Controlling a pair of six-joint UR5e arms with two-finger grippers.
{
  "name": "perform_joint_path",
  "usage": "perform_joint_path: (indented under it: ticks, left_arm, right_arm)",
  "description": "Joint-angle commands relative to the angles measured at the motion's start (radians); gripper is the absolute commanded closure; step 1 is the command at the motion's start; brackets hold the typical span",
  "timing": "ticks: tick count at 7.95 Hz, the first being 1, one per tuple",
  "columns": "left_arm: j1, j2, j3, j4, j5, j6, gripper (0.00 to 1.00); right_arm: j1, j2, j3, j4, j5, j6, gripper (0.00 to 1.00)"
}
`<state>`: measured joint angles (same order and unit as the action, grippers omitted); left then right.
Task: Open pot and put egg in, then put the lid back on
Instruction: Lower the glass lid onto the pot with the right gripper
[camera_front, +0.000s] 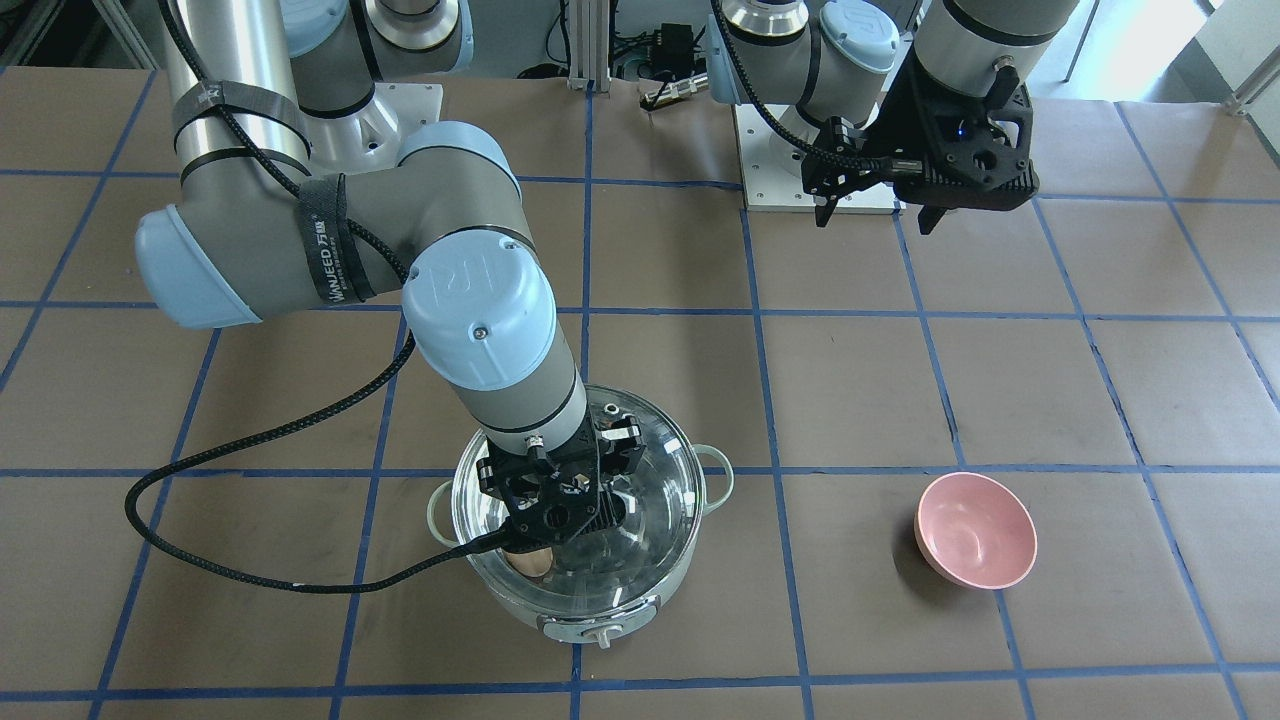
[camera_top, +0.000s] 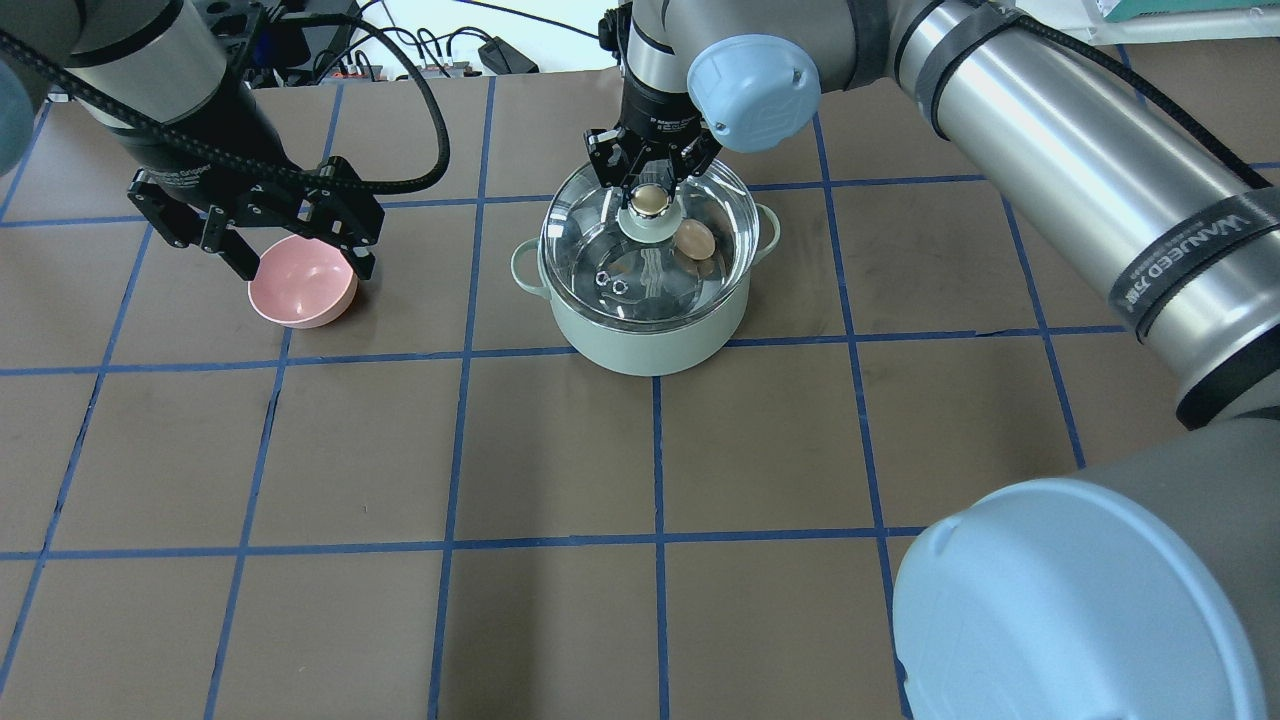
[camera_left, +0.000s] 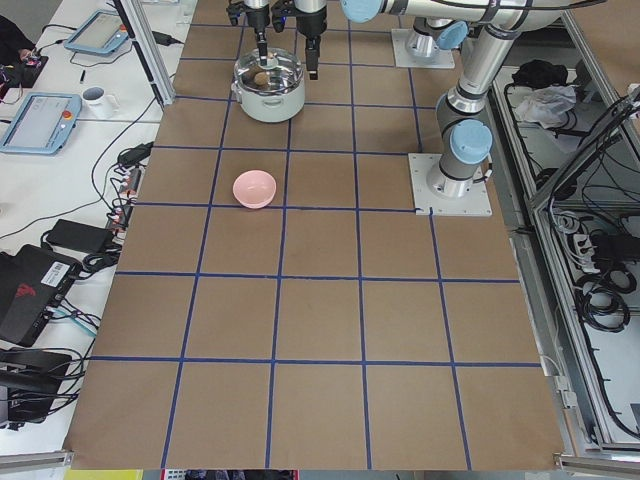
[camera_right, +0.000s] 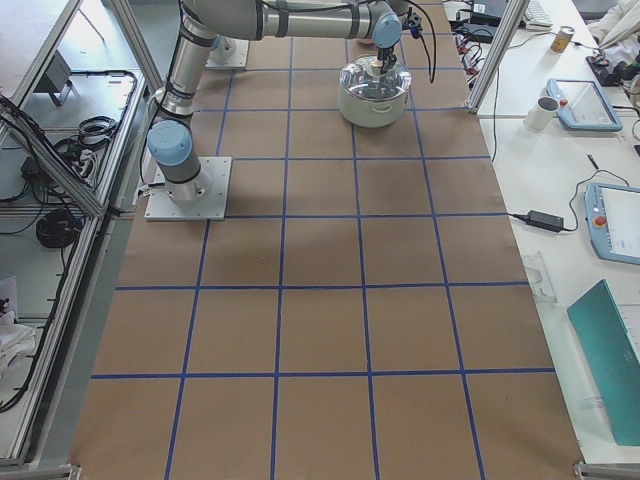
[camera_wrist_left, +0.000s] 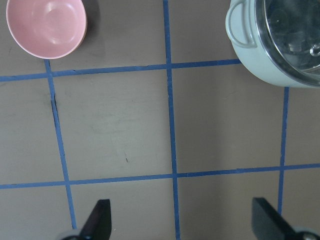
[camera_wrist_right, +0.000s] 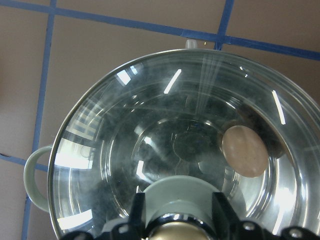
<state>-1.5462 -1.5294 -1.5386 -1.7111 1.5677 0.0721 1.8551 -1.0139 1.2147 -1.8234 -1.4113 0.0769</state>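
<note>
The pale green pot (camera_top: 650, 340) stands on the table with its glass lid (camera_top: 610, 255) sitting on its rim. The tan egg (camera_top: 694, 240) lies inside on the steel bottom and shows through the glass; the right wrist view also shows the egg (camera_wrist_right: 243, 151). My right gripper (camera_top: 650, 192) is directly above the pot, its fingers closed against both sides of the lid's knob (camera_wrist_right: 177, 197). My left gripper (camera_top: 305, 268) is open and empty, hovering over bare table, well away from the pot.
A pink bowl (camera_top: 300, 290) sits empty to the pot's left in the overhead view. The right arm's cable (camera_front: 250, 570) loops low over the table beside the pot (camera_front: 570, 615). Blue tape lines grid the brown table.
</note>
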Motion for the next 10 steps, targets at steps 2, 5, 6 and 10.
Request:
perform_joint_path:
  ticks: [2,5,6,10]
  left_arm:
    - [0.0,0.0,0.0,0.001,0.0,0.0,0.0]
    - [0.0,0.0,0.0,-0.001,0.0,0.0,0.0]
    - [0.0,0.0,0.0,0.001,0.0,0.0,0.0]
    - [0.0,0.0,0.0,0.001,0.0,0.0,0.0]
  right_arm:
    - [-0.001,0.006,0.005,-0.007,0.006,0.007,1.0]
    - [-0.001,0.0,0.009,0.006,0.021,0.02,1.0]
    - [-0.002,-0.002,0.009,0.007,0.038,0.023,1.0]
    - [-0.002,-0.008,0.009,0.029,0.038,0.021,0.61]
